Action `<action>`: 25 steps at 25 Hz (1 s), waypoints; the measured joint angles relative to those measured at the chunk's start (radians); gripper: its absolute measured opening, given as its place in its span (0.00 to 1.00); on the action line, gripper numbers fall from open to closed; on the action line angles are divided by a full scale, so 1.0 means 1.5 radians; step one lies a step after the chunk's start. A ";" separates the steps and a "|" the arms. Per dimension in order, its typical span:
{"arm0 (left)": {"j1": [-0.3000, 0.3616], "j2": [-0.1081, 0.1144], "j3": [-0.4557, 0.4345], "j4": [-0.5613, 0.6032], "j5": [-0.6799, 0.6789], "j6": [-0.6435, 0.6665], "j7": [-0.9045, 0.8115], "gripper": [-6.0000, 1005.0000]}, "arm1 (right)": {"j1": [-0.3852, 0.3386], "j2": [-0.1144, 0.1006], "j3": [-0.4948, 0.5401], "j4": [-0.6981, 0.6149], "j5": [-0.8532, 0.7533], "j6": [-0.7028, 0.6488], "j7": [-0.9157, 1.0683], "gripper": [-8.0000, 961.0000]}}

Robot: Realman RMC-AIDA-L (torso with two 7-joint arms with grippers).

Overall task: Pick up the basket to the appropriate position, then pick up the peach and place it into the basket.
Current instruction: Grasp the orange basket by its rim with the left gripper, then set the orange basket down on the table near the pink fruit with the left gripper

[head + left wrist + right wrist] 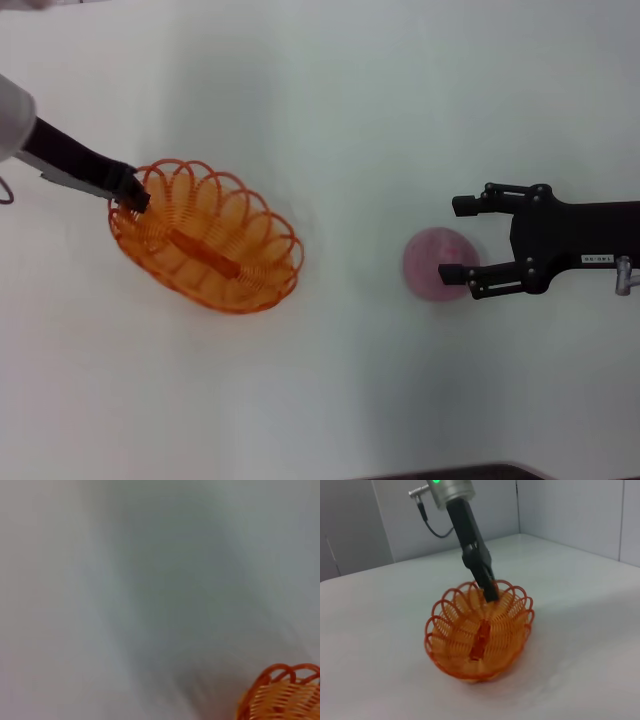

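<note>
The orange openwork basket (205, 240) sits left of centre on the white table, and my left gripper (130, 195) is closing on its far-left rim. The right wrist view shows the basket (480, 635) with the left gripper (489, 591) closing on its far rim. A piece of the basket rim (285, 692) shows in the left wrist view. The pink peach (425, 258) lies on the table to the right. My right gripper (456, 240) is open at the peach, its lower finger (455, 273) over the peach's right side and its upper finger beyond the fruit.
The white table (330, 100) stretches all around the basket and the peach. Grey wall panels (570, 510) stand behind the table's far edge in the right wrist view. A dark edge (450, 472) shows at the bottom of the head view.
</note>
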 joint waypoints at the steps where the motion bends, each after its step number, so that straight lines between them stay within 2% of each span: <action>1: -0.008 0.009 -0.037 -0.013 0.000 0.017 -0.003 0.17 | 0.000 0.000 0.000 0.000 0.000 0.000 0.000 0.96; 4: -0.021 0.028 -0.110 -0.040 -0.002 0.055 -0.011 0.14 | 0.000 0.000 -0.001 0.000 0.001 0.000 0.001 0.96; 6: -0.022 0.035 -0.152 -0.046 -0.015 0.080 -0.020 0.08 | 0.001 0.000 -0.001 0.000 0.002 0.000 0.002 0.96; 7: -0.020 0.037 -0.171 -0.047 -0.027 0.095 -0.027 0.06 | 0.001 0.000 -0.001 0.000 0.002 0.000 0.002 0.96; 11: -0.002 0.034 -0.201 -0.047 -0.072 0.123 -0.059 0.06 | 0.001 0.002 -0.001 0.000 0.004 0.000 0.003 0.96; 13: 0.008 0.028 -0.203 -0.042 -0.085 0.123 -0.066 0.06 | 0.002 0.002 -0.001 0.000 0.004 0.000 0.005 0.96; 21: 0.072 -0.035 -0.199 0.031 -0.130 0.061 -0.077 0.07 | 0.006 0.002 -0.001 0.000 0.004 -0.003 0.006 0.96; 25: 0.096 -0.048 -0.191 0.048 -0.129 0.026 -0.085 0.08 | 0.006 0.002 0.000 0.001 0.004 -0.003 0.006 0.96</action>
